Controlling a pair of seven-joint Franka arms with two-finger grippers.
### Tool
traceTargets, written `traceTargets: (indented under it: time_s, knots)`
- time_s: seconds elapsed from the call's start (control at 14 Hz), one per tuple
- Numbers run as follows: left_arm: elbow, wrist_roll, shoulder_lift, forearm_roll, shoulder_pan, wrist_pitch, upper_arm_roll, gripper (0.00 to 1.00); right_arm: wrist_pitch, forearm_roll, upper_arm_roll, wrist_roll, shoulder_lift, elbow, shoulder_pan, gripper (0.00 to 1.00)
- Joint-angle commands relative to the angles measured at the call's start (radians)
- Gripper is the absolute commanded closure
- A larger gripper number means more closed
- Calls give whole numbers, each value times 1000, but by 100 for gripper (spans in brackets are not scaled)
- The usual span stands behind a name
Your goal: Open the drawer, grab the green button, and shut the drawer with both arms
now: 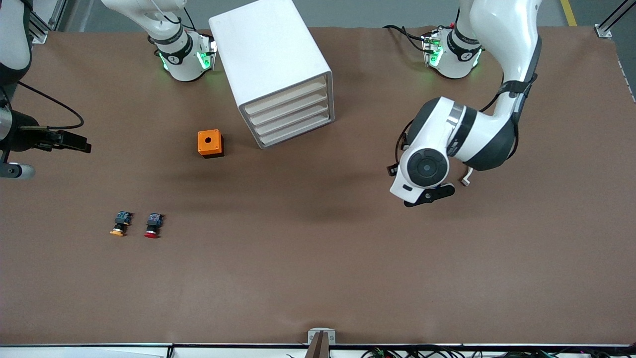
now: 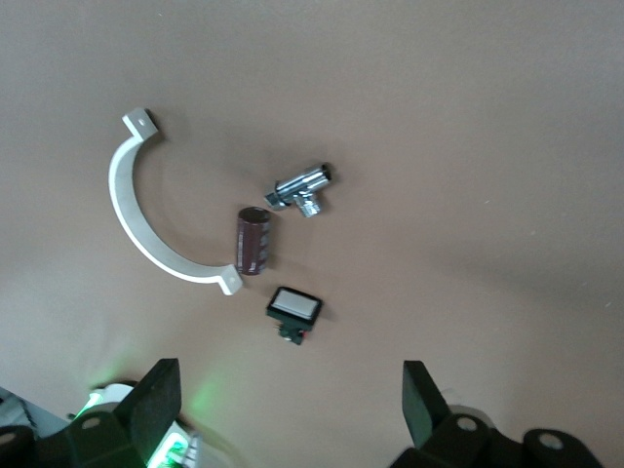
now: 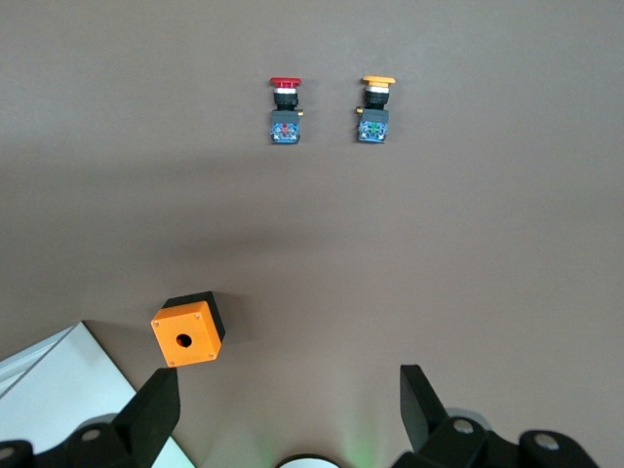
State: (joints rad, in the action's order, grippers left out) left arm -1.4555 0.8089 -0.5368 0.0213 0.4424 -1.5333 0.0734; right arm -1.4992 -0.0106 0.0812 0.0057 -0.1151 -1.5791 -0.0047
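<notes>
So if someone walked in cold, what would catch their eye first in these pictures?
Probably the white cabinet with four shut cream drawers, standing between the arms' bases, and the orange box beside it toward the right arm's end. Nearer the front camera lie a red-capped button and an orange-capped button side by side. The left end effector hangs open over a white curved bracket, a metal fitting and other small parts.

Even, bright overhead light; soft shadows; sharp, glare-free views.
</notes>
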Motion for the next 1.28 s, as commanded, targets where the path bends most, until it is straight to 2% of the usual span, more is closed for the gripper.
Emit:
traceTargets:
  time_s: [0.0,0.36,0.43,0.57,1.07,1.21]
  knots:
    - [104,91,-70,-45,19,19,-1,0,16,-9,-18,130,0,13,3,0]
    - [164,228,-127,-203,79,16,0,0,14,-12,-18,310,5,1,86,0]
    - [190,286,-156,-301,81,16,-1,0,13,-31,-18,404,5,-1,118,0]
    - [199,346,-178,-363,94,12,-1,0,7,-64,-20,482,8,-9,150,0]
    - [213,830,-265,-585,116,-70,0,0,-62,-88,-20,779,9,-15,310,0]
    - [215,958,-302,-686,114,-70,0,0,-85,-89,-20,868,8,-15,356,0]
